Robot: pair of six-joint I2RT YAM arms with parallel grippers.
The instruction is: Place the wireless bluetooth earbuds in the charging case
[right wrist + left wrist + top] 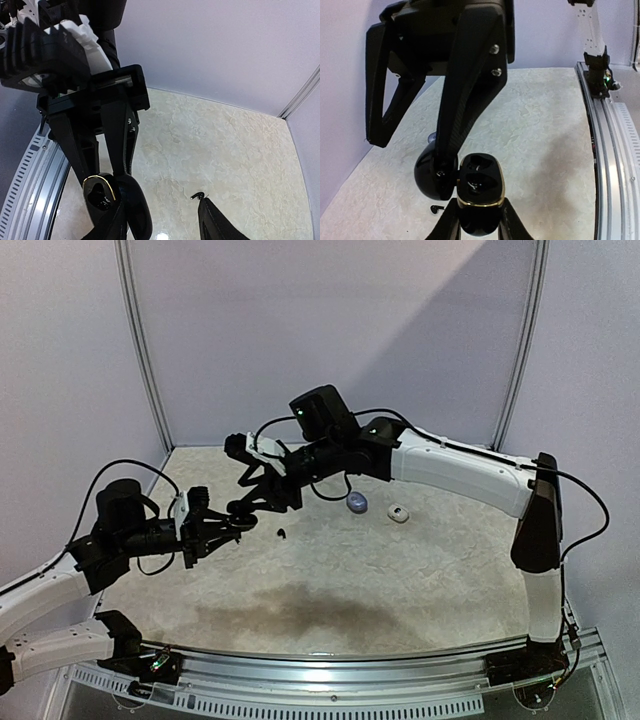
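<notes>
While the left gripper (479, 227) is clenched on the lower body of the black charging case (480, 192), the case stands open. Its gold-rimmed tray faces up, and its lid (431, 176) is swung out to 9 o'clock in the left wrist view. Two dark wells show inside the tray, but they are too dark to tell whether anything sits in them.

The right gripper (170, 222) reaches in from 2 o'clock in the top view with its jaws spread and holds nothing. One of its fingers (465, 100) comes down against the hinge side of the case, where the lid meets the body. The other hangs free, touching nothing.

Two black earbuds lie on the pale desk (535, 150), outside the case. One is just beside the lid at about 7 o'clock in the left wrist view. In the right wrist view one sits close to the tip of that gripper's free finger.

Farther along the desk, at 3 o'clock from the two grippers in the top view, rests a bluish pebble-like case (357, 503). A white case (399, 513) lies just beside it at 3 o'clock.
</notes>
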